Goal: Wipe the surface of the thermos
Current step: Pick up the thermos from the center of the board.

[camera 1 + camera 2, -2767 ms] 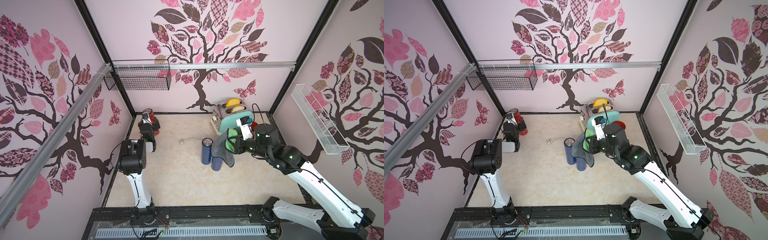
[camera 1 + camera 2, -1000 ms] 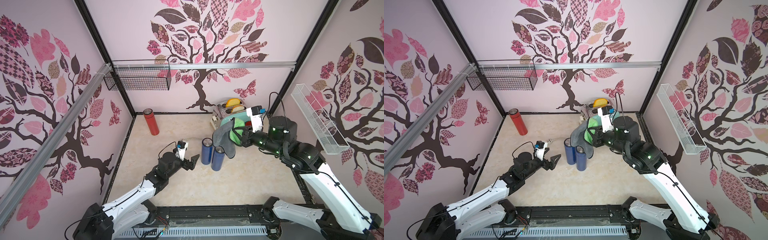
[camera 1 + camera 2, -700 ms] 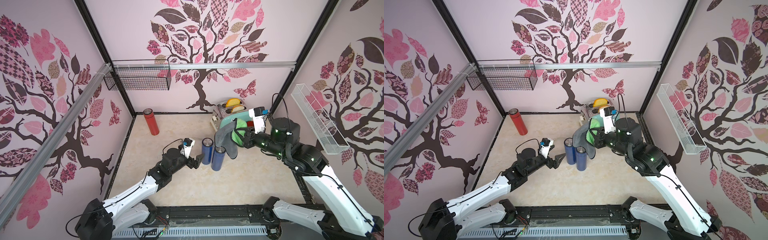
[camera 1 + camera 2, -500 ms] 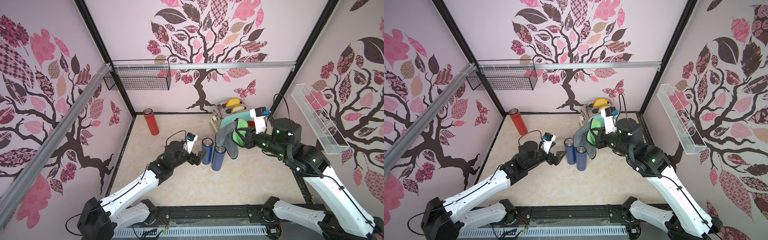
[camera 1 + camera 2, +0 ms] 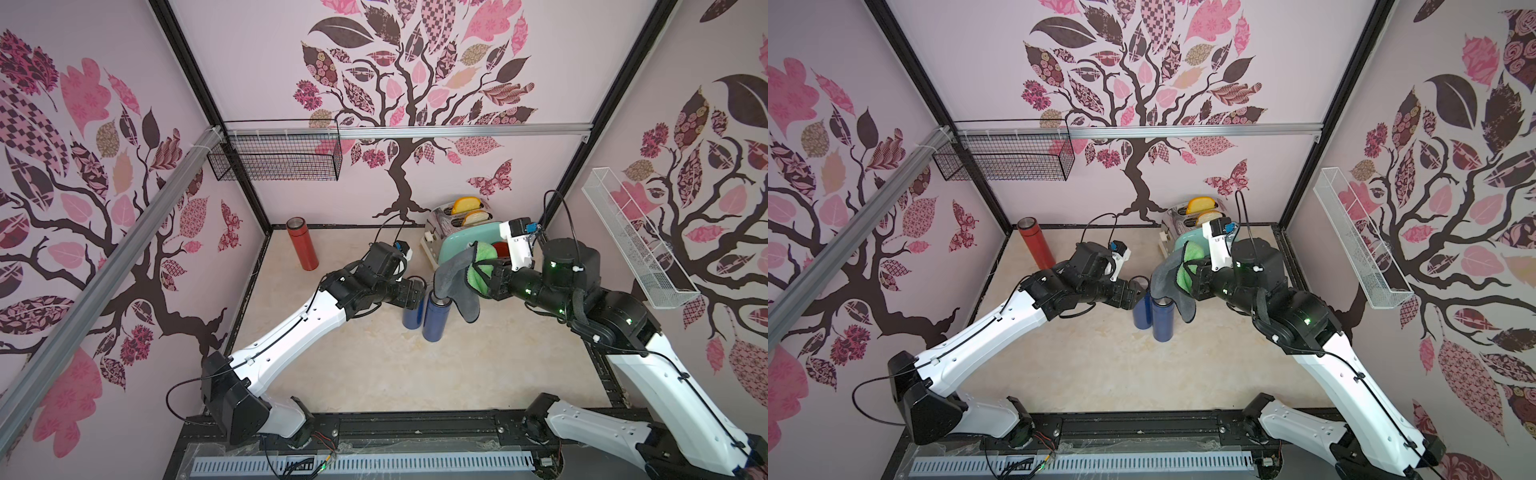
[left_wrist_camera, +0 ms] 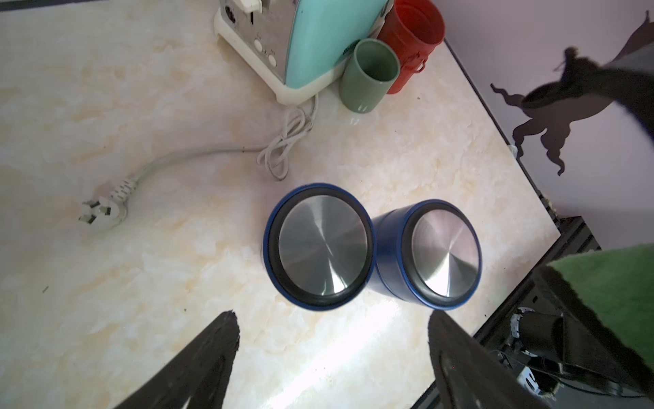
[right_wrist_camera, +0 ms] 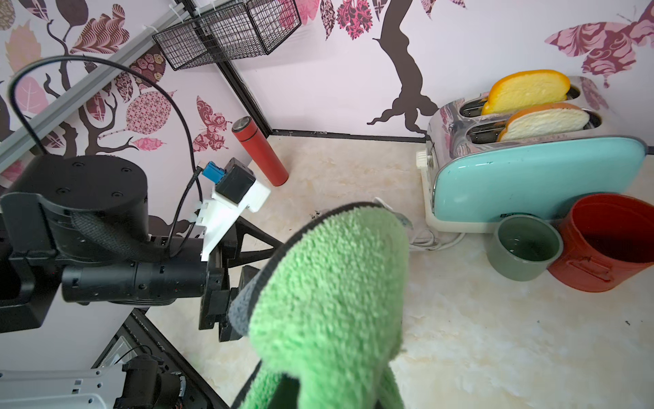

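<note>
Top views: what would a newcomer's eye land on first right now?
The green-and-grey cloth clamped in the right gripper, hanging right beside two blue thermoses standing side by side mid-table. The left gripper hovers at them, jaws open, holding nothing. Behind sits a teal toaster with two bread slices; a red thermos stands back left.

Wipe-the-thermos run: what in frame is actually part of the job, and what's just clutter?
In the job:
two blue thermoses, side by side; green-and-grey cloth.

Lying about:
red thermos at the back; toaster; bread slices; green cup; red bucket; plug; black wire basket; white wire basket.
</note>
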`<state>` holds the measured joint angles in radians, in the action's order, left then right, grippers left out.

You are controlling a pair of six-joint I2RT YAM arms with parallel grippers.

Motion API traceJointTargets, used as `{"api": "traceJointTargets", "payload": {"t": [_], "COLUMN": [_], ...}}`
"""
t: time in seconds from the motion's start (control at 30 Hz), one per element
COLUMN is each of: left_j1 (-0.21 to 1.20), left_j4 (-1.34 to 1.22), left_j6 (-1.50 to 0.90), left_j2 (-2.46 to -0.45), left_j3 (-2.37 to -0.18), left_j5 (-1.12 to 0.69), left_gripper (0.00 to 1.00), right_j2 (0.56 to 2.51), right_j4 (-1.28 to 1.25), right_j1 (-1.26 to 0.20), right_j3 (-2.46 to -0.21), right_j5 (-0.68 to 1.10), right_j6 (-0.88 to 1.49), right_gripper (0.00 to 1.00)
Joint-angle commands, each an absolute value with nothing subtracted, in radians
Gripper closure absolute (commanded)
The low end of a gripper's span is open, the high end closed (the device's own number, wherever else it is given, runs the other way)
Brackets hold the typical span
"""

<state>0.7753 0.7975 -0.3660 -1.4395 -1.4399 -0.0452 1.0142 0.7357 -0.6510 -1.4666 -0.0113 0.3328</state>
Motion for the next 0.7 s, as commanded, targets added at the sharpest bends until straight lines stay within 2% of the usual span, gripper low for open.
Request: {"api": "traceJointTargets", "payload": {"t": [0.0, 0.3, 0.67], "left_j1": [0.803, 0.818, 0.818], "left_j4": [0.915, 1.156, 1.194], "left_j6": [-0.421, -0.424, -0.396], "left_j2": [-1.462, -1.647, -1.792], "left_j3": [-1.541, -1.790, -1.906], "left_j5": [0.005, 0.109, 0.126], "left_gripper": [0.12, 0.12, 0.11], "right_j2": [0.996, 0.973, 0.944], "right_j4": [0.749, 0.758, 0.795], "right_j1": [-0.646, -0.644, -0.644], "right_j3": [-1.466, -1.442, -1.404], "right_j5": [-0.032, -0.059, -0.101], "right_j6": [0.329, 0.330, 0.332], "right_gripper": [1.00, 1.00, 1.00]}}
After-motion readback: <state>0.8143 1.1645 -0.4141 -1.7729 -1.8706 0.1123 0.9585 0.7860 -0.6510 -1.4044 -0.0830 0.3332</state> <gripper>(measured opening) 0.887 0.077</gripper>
